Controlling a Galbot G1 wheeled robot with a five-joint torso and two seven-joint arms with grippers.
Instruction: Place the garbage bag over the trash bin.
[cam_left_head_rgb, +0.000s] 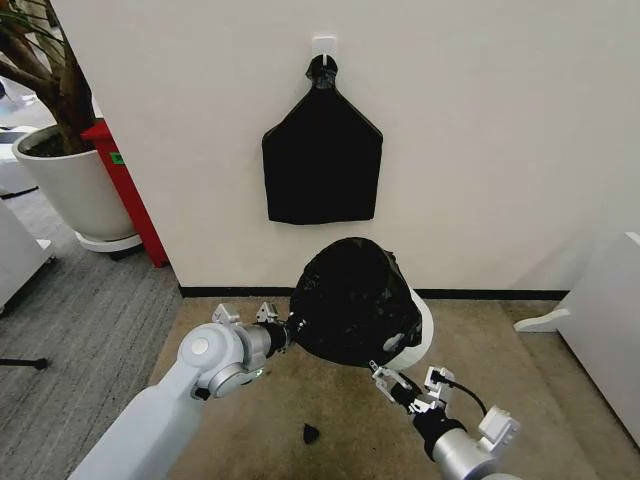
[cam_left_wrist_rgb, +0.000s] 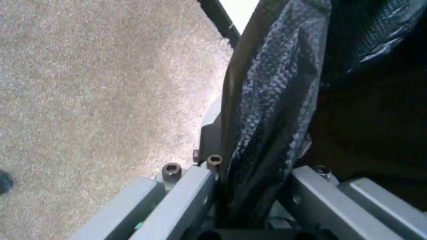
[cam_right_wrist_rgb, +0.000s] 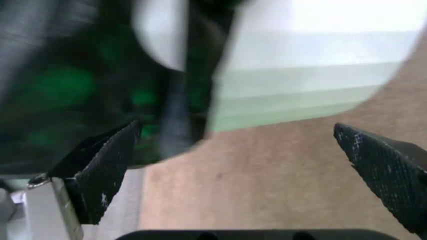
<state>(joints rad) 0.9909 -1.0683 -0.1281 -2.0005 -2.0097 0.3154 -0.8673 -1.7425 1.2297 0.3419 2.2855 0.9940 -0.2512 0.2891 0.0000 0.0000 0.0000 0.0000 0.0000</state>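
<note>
Garbage bag (cam_left_head_rgb: 350, 298) sits centre frame in the head view, draped over the trash bin (cam_left_head_rgb: 424, 333). Our left gripper (cam_left_wrist_rgb: 257, 190) is clamped on a bag fold; right gripper (cam_right_wrist_rgb: 247, 165) is spread wide, holding nothing. We'd pull the hem down evenly and avoid tipping the bin.

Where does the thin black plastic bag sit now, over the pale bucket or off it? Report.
Partly over: the wrinkly black plastic bag covers most of the pale round bucket, whose right side is bare. Left pincer grips the bag; right pincer is open.
</note>
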